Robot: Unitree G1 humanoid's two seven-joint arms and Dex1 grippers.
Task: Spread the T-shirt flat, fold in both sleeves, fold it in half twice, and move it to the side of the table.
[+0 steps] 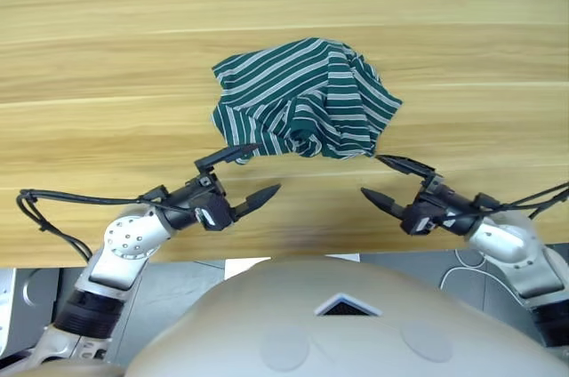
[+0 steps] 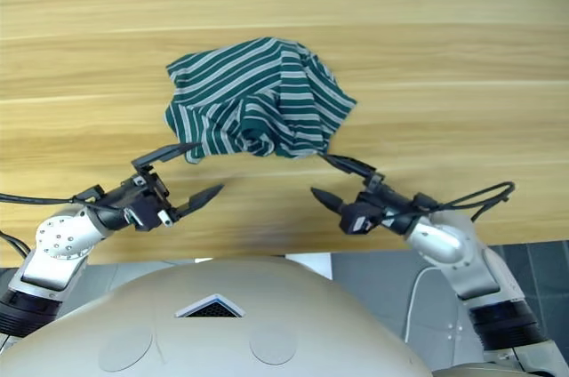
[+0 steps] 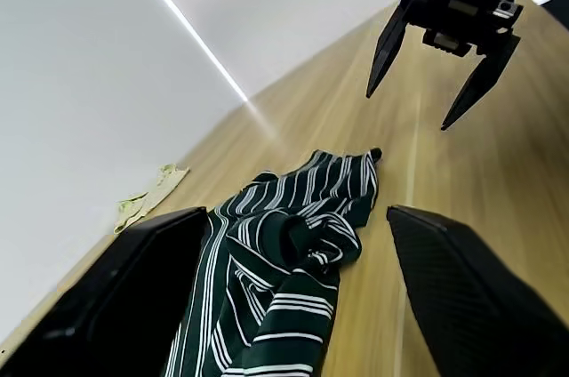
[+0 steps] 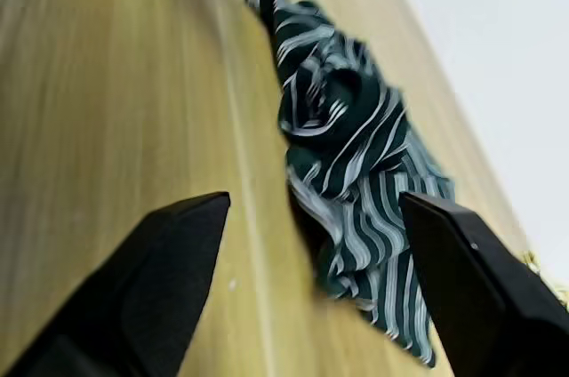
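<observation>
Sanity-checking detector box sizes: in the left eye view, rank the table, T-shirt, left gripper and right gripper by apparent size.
1. Table, spans the view.
2. T-shirt, crumpled in a heap.
3. Left gripper and right gripper: both open and look alike, so not ranked apart.

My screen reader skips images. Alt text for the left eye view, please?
A crumpled green-and-white striped T-shirt lies bunched on a wooden table. The left gripper and right gripper sit at its near edge, both open and empty.
</observation>
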